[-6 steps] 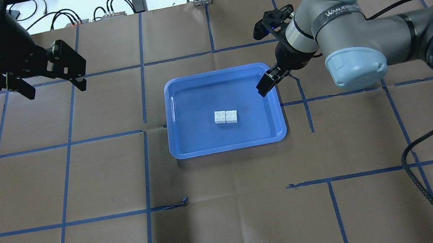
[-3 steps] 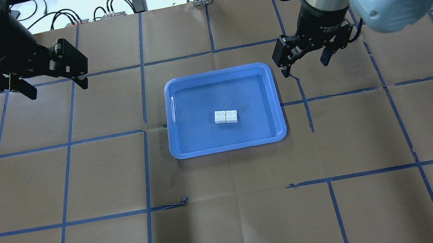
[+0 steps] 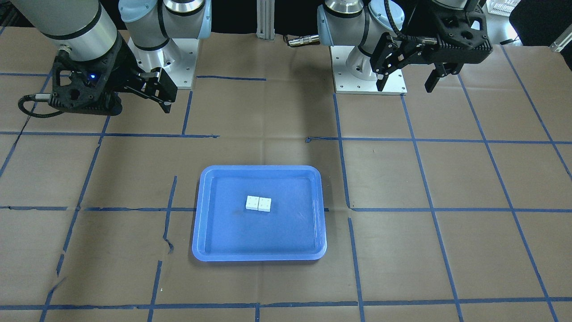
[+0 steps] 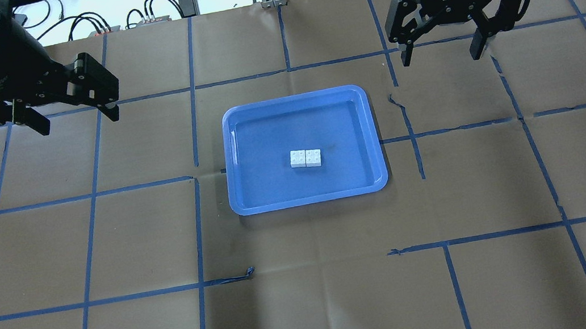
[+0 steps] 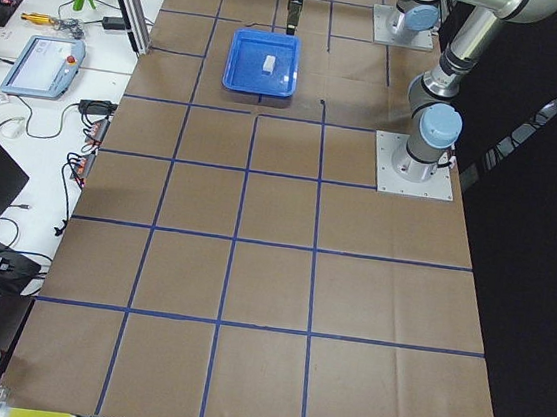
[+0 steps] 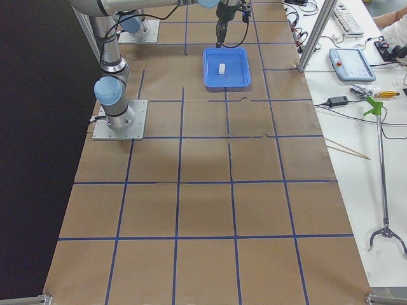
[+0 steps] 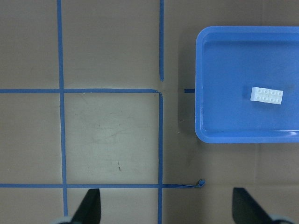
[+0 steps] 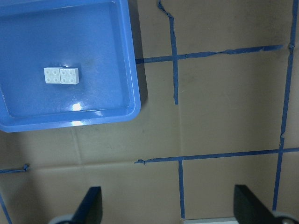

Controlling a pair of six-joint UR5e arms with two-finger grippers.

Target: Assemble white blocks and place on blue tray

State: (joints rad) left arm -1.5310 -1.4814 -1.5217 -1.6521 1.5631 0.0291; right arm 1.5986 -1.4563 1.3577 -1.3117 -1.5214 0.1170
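Note:
The two white blocks (image 4: 305, 158) lie joined side by side in the middle of the blue tray (image 4: 251, 196). They also show in the front view (image 3: 258, 204) and in both wrist views (image 7: 266, 95) (image 8: 61, 75). My left gripper (image 4: 72, 120) is open and empty, held high over the table's far left, well away from the tray. My right gripper (image 4: 443, 56) is open and empty, held high beyond the tray's far right corner. In the front view the left gripper (image 3: 405, 86) is at top right and the right gripper (image 3: 166, 103) at top left.
Brown paper with a blue tape grid covers the table (image 4: 309, 277). The arm bases (image 3: 369, 80) stand at the robot's edge. Cables and small boxes (image 4: 151, 12) lie beyond the far edge.
My right arm has swung up and away from the tray's far right corner toward the table's far right, its gripper now pointing straight down and open. The left arm and the blocks stayed put.

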